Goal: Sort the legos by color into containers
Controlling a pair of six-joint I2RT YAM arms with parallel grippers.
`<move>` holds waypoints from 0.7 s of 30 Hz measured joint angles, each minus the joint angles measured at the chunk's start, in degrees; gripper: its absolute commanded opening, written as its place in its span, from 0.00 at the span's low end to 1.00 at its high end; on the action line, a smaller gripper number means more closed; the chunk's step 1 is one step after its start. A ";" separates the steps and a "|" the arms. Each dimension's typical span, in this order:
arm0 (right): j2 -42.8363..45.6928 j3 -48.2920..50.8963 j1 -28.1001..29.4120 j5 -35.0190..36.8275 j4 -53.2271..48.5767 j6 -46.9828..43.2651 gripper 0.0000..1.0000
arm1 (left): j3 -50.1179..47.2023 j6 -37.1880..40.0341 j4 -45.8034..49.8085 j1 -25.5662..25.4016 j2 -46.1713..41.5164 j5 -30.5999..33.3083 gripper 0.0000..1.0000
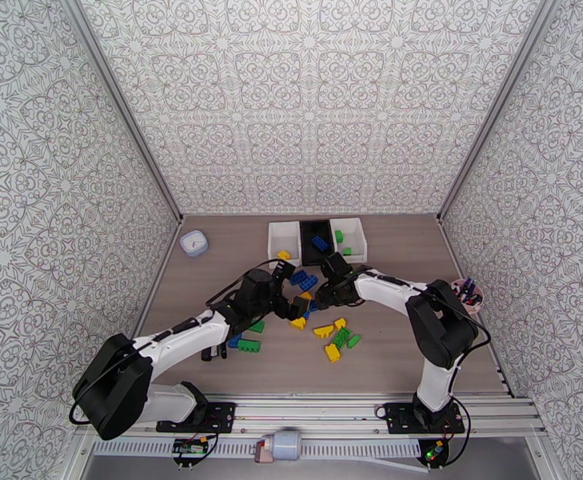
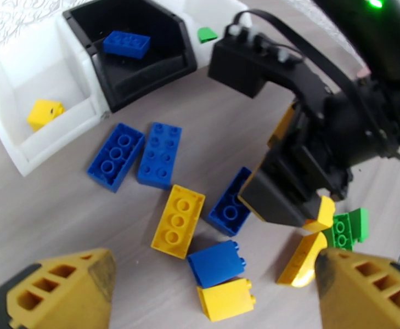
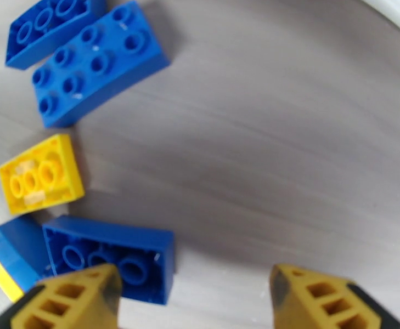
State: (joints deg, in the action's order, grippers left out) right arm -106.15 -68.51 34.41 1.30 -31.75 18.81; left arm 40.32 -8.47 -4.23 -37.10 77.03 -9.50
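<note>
Table: wood-grain top, shut in by patterned walls on three sides, with a metal rail along the near edge. Containers: left white bin, black bin and right white bin touch in a row at the far edge, centre. The first holds one yellow brick, the second one blue brick, the third green pieces. Loose legos lie heaped at mid-table, just before the bins. Two blue bricks lie flat with long sides touching, near the left white bin's corner, and a yellow eight-stud brick is just beside them. An upturned blue brick lies hollows up. Left gripper: jaws spread wide, nothing held, poised above a blue cube and a yellow cube that touch. Right gripper: jaws spread, bare table between them; one fingertip overlaps the upturned blue brick's edge, contact not discernible. The two grippers crowd each other over the heap. Further yellow and green bricks are scattered toward the near right, and green and blue ones lie beside the left forearm. Open room: bare table from the scatter to the pink cup of pens at the right edge, from the left arm to the white dish near the far-left corner, and between scatter and rail.
</note>
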 measured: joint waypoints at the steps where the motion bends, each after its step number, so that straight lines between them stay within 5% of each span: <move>1: 0.00 -0.09 0.00 0.63 -0.42 0.61 0.67 | -0.28 0.44 -0.39 -0.07 -0.28 -0.22 1.00; 7: 0.59 -0.24 -0.72 5.44 -2.34 4.83 0.67 | -1.38 1.95 -2.54 -0.35 -0.76 -0.83 1.00; 14: 4.28 2.60 -1.22 7.26 -1.73 5.40 0.85 | -1.46 2.78 -2.69 -0.61 -0.76 -5.49 1.00; 21: 3.06 -0.52 1.68 7.21 -0.92 3.10 0.91 | -3.45 5.11 -3.72 -0.81 -2.47 -6.54 1.00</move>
State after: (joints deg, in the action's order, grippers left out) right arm -103.09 -69.04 36.10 8.51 -32.67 21.91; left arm 36.86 -3.36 -7.94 -37.91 74.56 -16.03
